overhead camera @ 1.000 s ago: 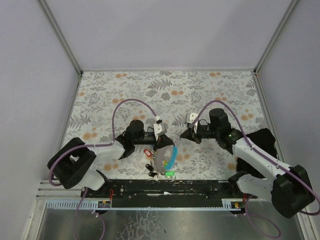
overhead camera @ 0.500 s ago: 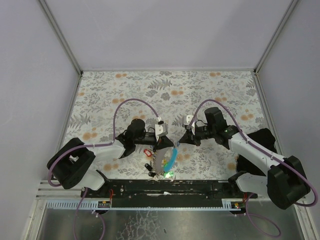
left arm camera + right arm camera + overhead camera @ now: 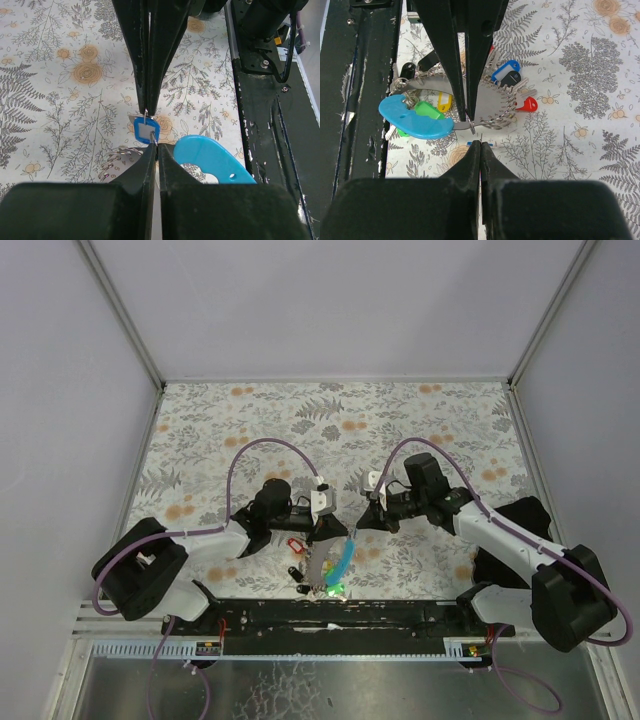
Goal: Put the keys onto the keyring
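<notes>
Keyring (image 3: pixel 415 120) partly behind left gripper (image 3: pixel 466 119)

Your left arm (image 3: pixel 212 539) and right arm (image 3: pixel 497 532) both reach in low toward the middle. The left gripper (image 3: pixel 156 148) and right gripper (image 3: pixel 480 144) sit tip to tip, almost touching, each with its fingers pinched together.

Right gripper (image 3: pixel 480 144) jaws pressed together just beside the keyring (image 3: pixel 415 122), keys (image 3: pixel 505 72) fanned around it.

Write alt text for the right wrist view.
Two shut black grippers nearly touch tips, the right gripper at bottom, the left gripper at top, over a silvery keyring with a light-blue curved strap and bright-capped keys, on a floral-print table.
</notes>
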